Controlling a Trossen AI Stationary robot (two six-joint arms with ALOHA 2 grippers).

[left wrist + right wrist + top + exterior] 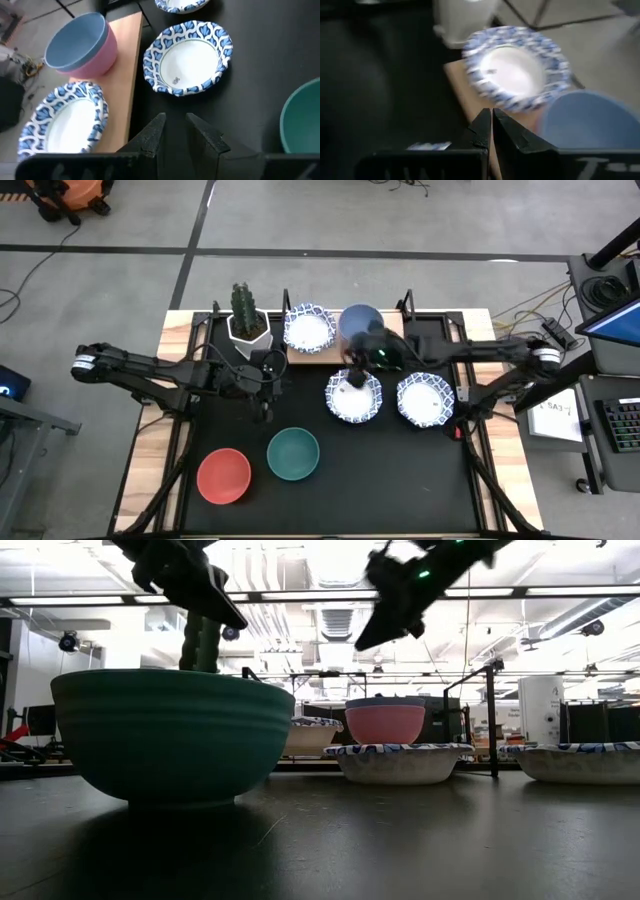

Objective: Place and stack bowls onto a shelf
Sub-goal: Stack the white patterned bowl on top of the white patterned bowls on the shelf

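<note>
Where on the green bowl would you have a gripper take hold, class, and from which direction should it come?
Grip the green bowl by its rim, coming straight down from above. It sits upright and open on the black mat, so one finger can go inside the wall and one outside. The side away from the red bowl looks freest. The left gripper, open, hangs nearest.

One bowl (360, 323) sits nested in another beside a third (308, 328) on the shelf (300, 356).
</note>
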